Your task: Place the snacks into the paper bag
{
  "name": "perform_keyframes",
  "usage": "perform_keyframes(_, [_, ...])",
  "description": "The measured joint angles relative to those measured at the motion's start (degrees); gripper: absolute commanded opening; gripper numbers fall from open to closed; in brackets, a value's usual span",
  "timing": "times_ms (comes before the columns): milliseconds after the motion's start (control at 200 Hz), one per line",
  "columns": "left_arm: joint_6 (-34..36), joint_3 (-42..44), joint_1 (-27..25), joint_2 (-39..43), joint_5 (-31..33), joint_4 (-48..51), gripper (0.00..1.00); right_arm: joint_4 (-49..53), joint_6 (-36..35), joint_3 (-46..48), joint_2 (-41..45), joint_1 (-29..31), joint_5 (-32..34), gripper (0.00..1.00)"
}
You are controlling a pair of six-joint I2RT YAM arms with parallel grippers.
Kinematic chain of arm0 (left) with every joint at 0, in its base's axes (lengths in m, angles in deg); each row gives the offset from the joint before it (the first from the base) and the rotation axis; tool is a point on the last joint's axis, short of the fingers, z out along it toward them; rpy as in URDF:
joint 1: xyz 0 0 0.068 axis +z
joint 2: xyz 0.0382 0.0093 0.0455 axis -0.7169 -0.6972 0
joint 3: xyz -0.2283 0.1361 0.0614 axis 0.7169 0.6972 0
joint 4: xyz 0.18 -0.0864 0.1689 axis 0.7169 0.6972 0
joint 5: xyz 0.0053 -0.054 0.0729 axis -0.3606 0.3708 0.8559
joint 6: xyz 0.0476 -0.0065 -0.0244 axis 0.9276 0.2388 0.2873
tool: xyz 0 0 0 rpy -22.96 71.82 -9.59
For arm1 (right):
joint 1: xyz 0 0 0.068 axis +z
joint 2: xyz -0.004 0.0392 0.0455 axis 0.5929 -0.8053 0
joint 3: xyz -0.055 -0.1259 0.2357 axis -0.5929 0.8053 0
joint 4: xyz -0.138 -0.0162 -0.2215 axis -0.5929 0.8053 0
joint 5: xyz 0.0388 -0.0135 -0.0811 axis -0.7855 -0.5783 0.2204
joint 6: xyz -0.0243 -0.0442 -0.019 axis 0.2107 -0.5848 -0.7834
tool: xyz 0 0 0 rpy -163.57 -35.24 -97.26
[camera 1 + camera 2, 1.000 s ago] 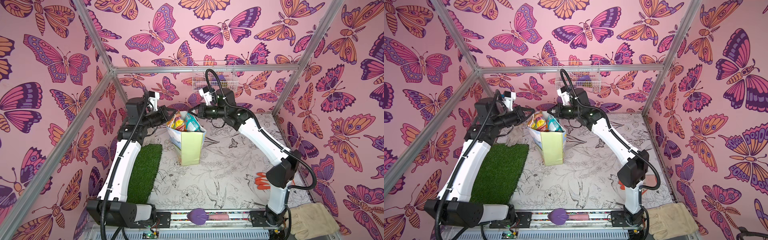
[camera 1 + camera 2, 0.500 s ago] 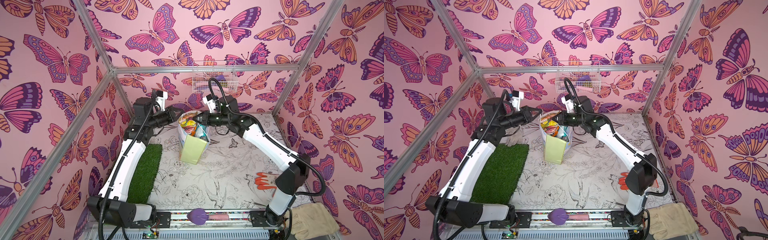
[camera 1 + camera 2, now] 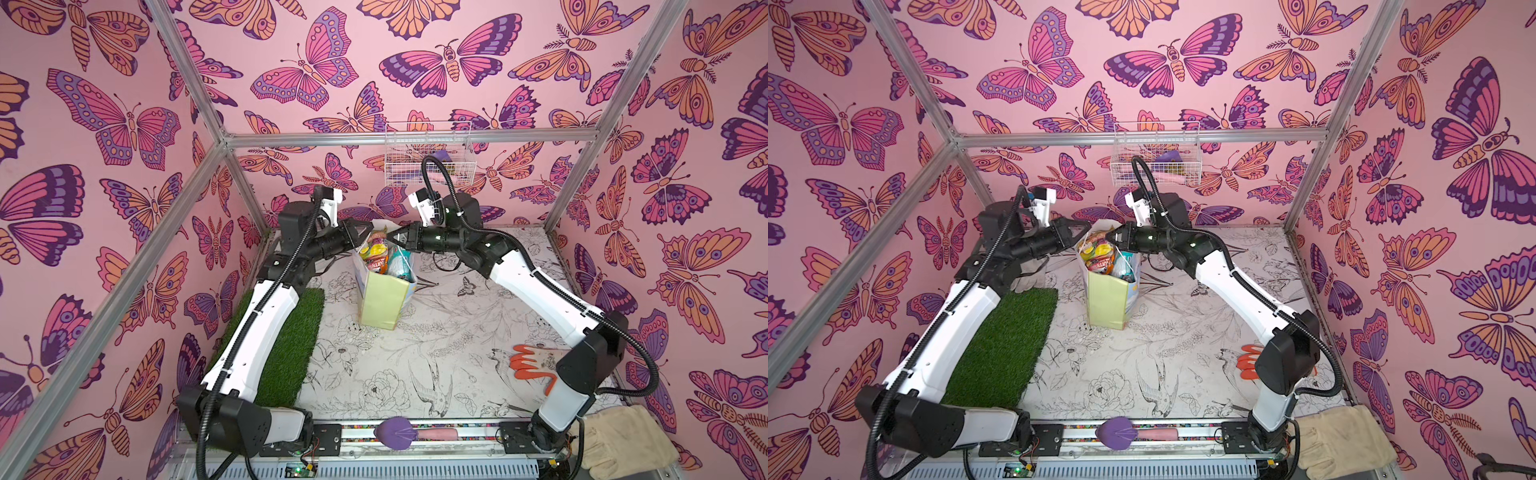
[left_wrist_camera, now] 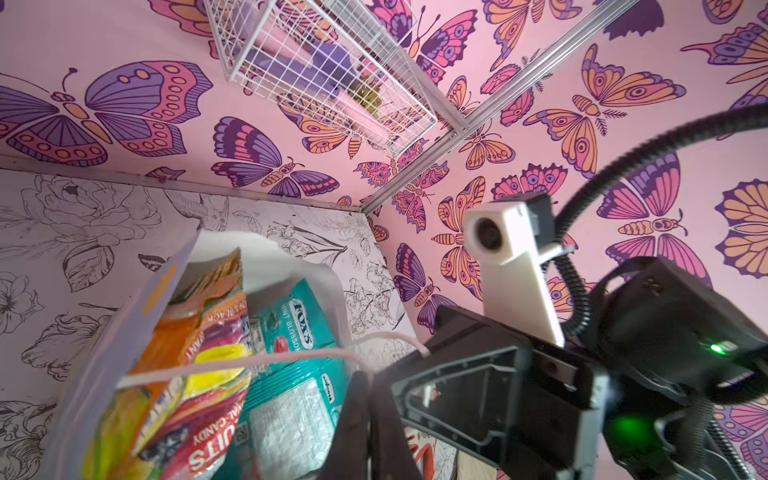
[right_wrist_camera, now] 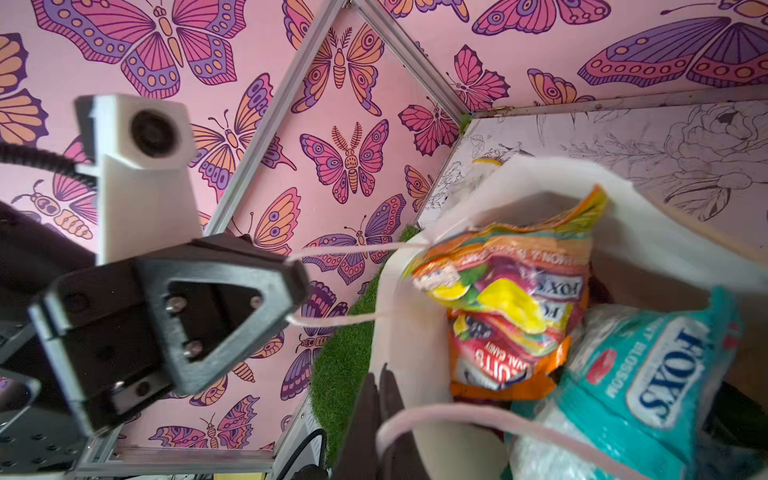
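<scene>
Snacks (image 3: 376, 254) stand packed in the paper bag (image 3: 380, 299), mouth up, mid-desk (image 3: 415, 361) | left jaws clenched on one white cord handle (image 5: 332, 319), just left of the mouth | right jaws clenched on the opposite handle (image 5: 457, 412), just right | bag's long axis drops between them, arms equally near | wire basket (image 3: 428, 166) behind on wall

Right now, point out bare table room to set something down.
Bare: the floral table in front of the paper bag, between the turf mat and the orange glove. Crowded: the bag's mouth, with left hand and right hand.
</scene>
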Motion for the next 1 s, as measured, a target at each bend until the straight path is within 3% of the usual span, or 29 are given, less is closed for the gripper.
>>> perform_keyframes(145, [-1.53, 4.79, 0.22, -0.94, -1.79, -1.2, 0.0, -0.61, 0.94, 3.89, 0.26, -1.22, -0.63, 0.0])
perform_keyframes(416, [-2.97, -0.17, 0.79, -4.04, -2.82, -1.4, 0.0, -1.01, 1.4, 0.79, 0.42, -2.78, -1.22, 0.0])
perform_keyframes(776, [-3.34, 0.59, 0.83, -5.44, -3.65, -2.6, 0.0, 0.5, 1.27, 0.13, 0.55, -2.82, -1.22, 0.01])
perform_keyframes(1001, [-2.97, 0.72, 0.9, -5.25, -3.45, -2.43, 0.0, 0.15, 0.94, 1.42, 0.7, -3.5, -0.66, 0.11])
